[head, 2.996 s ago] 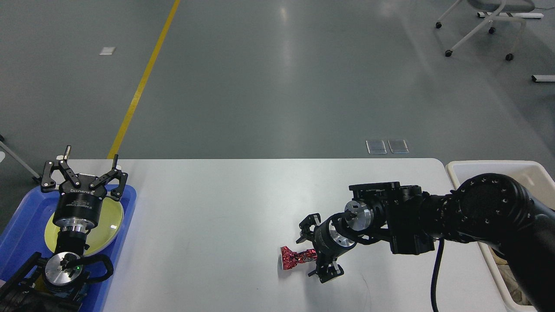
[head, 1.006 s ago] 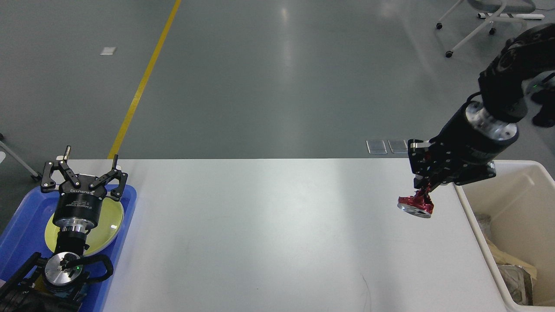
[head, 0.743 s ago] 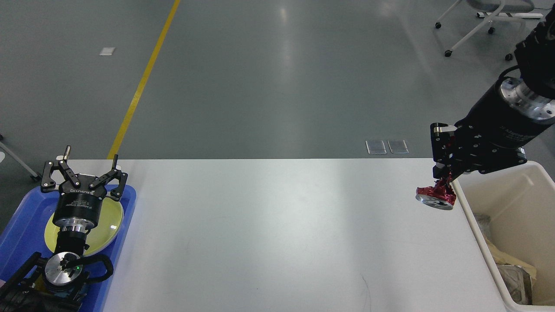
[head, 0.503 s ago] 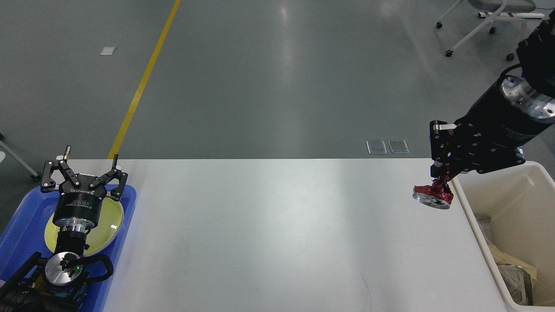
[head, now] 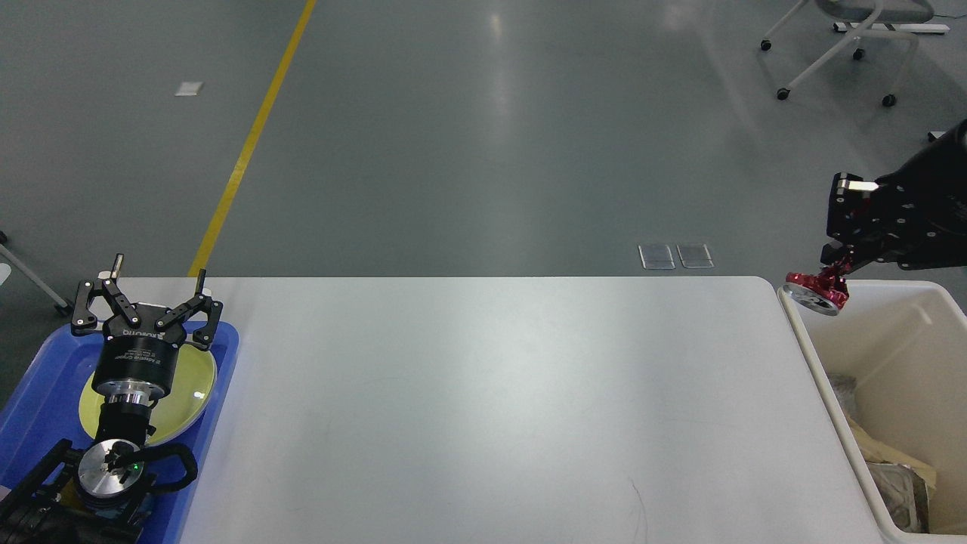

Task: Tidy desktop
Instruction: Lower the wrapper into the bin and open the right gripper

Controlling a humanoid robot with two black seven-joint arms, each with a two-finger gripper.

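One head-mounted view looks forward and down across the desktop (head: 483,408) toward the grey floor (head: 483,136) beyond.

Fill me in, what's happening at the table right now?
The right gripper is shut on a crushed red drink can and holds it in the air at the far-left corner of the cream bin, which already has some trash at its bottom. The white desktop shows nothing else lying on it. The left gripper is open and holds nothing, poised over the yellow-green plate in the blue tray.
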